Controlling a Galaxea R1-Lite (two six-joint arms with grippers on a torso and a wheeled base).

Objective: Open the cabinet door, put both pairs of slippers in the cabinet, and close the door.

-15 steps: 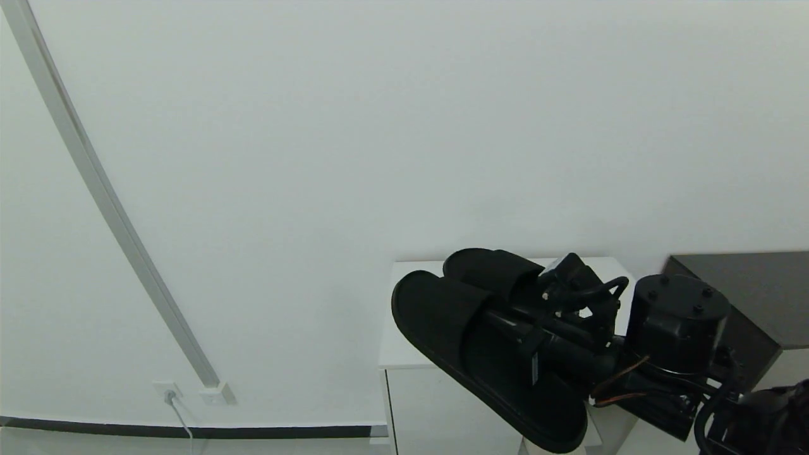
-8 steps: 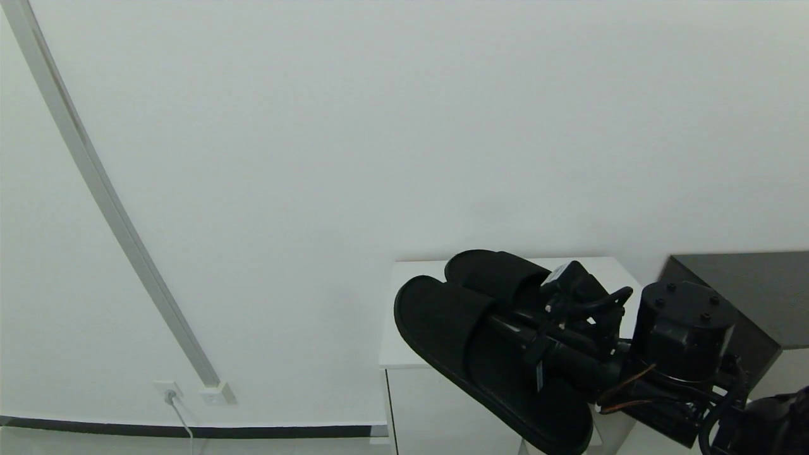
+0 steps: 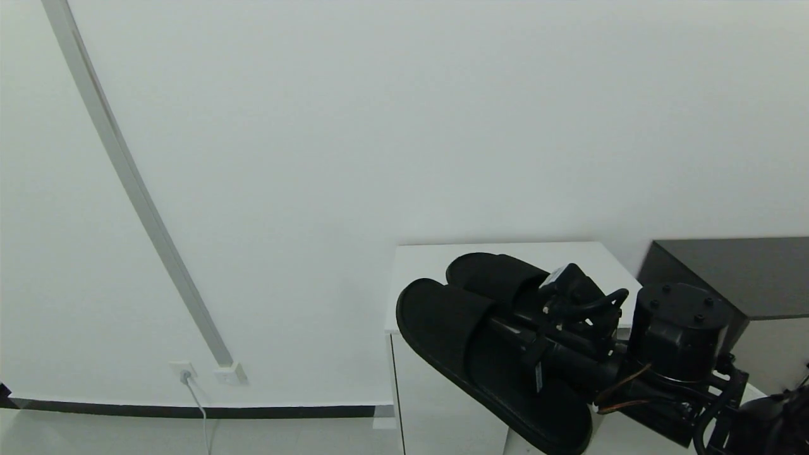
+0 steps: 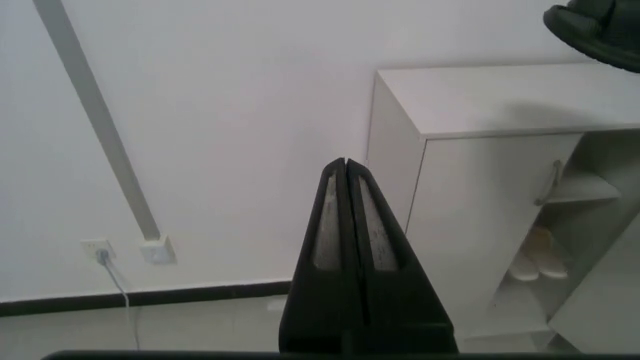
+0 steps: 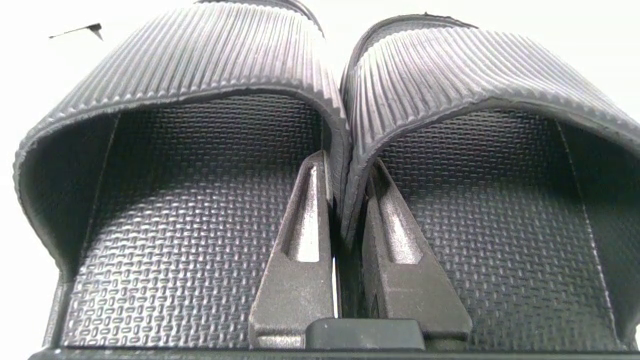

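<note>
Before white cabinet (image 3: 505, 253) | right pincer (image 5: 347, 165) pinching black slippers (image 3: 442, 316), toes pointing away-left | left pincer (image 4: 346, 165) pressed together

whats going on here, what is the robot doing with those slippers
The right gripper holds the pair of black slippers in the air near the white cabinet, its jaws pinching the two inner edges together. The cabinet's inside is open to view, with a light pair of slippers low down in it. The left gripper is shut and empty, pointing toward the cabinet.

1 pale slipper pair (image 4: 538, 257) sits in wht cabinet (image 4: 480, 100).
</note>
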